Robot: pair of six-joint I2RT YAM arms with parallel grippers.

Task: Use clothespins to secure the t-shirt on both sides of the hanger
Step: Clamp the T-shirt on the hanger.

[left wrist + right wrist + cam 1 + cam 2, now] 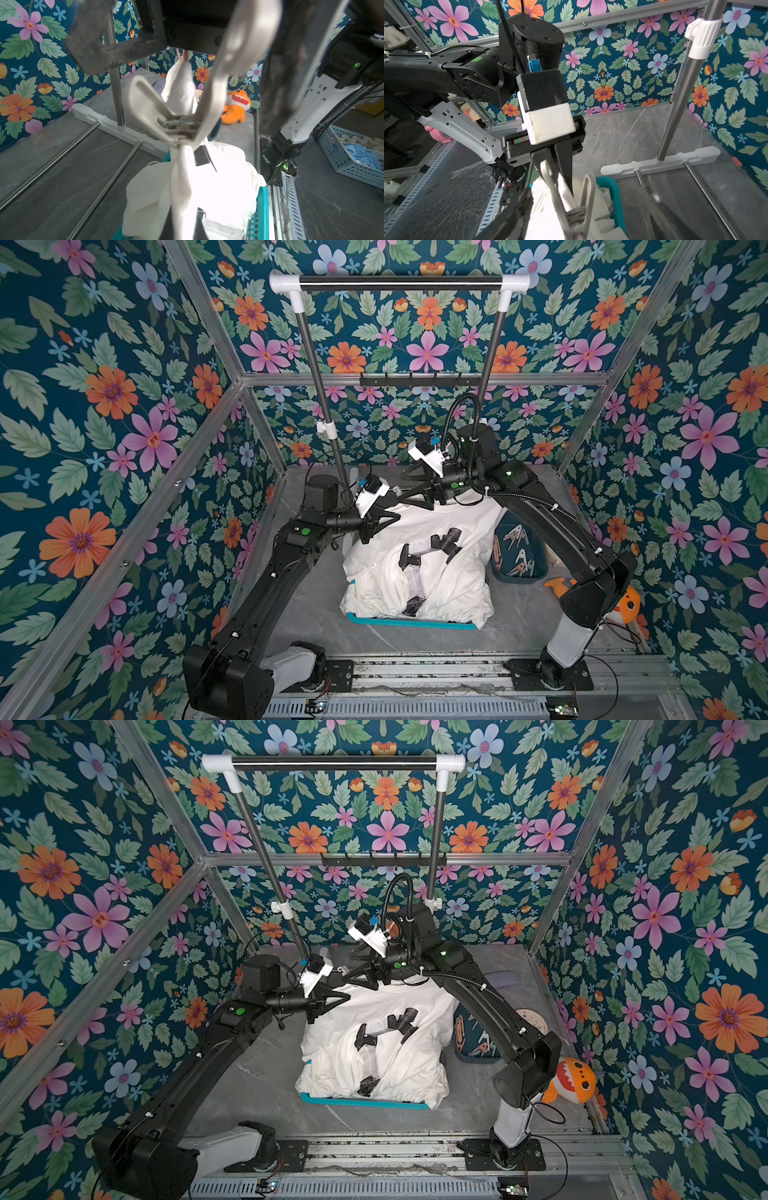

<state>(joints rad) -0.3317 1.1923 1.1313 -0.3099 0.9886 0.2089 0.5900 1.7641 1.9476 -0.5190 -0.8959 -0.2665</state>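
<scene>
Left gripper (392,516) clamped shut on a bunched strip of t-shirt (440,589), which drapes over the teal basket (411,621). Beige clothespin (180,124) bites that strip; right gripper (404,489) spread wide around its handles. Peg likely light, stiff, springy: squeeze handle ends. Wrist views show the bite; top views don't. Spare clothespins (515,549) lie in the bin (519,581) far right.

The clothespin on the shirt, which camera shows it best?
Left wrist view: the beige clothespin sits centred, spring and both handles visible, clamped on the t-shirt. Right wrist view crops it at the edge. Both top views barely show it.
</scene>
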